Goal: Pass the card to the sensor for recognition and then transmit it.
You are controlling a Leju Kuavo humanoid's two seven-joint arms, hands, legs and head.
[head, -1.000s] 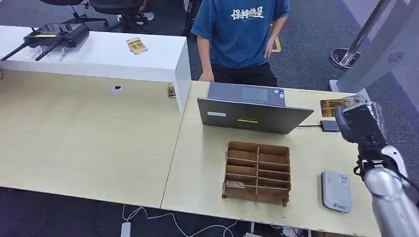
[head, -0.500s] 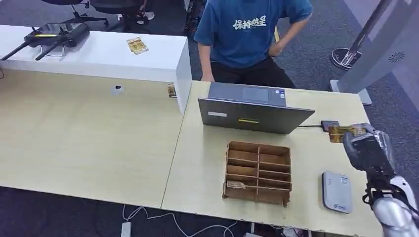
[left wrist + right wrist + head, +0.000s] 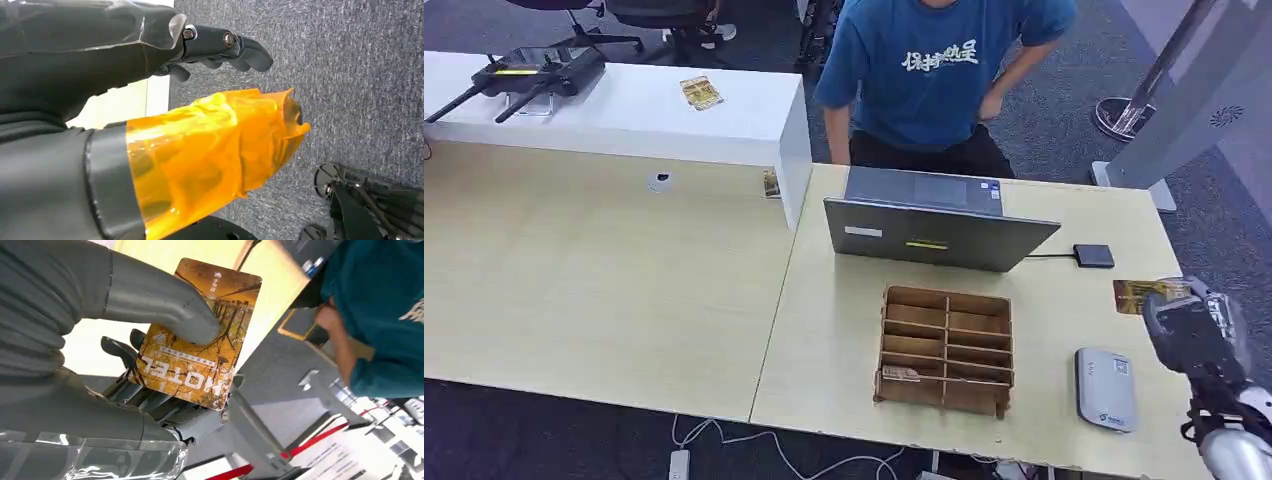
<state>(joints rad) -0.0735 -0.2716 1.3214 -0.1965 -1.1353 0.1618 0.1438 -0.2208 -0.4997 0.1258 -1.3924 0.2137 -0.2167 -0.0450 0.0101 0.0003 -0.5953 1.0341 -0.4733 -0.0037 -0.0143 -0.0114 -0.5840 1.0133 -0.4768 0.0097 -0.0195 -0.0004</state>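
Head view: my right robot hand [image 3: 1189,325], thumb clamping the card [image 3: 1138,295] at right edge, is in the air to the right of the sensor [image 3: 1105,388] and farther back, lower right on the table [image 3: 844,330].

I stand in an office: pale wooden desks [image 3: 604,270] pushed together on grey carpet [image 3: 1064,110], an open laptop [image 3: 934,225] (its back towards me), swivel chairs [image 3: 659,20] behind a white counter [image 3: 624,110], and cables [image 3: 754,445] trailing to a power strip.
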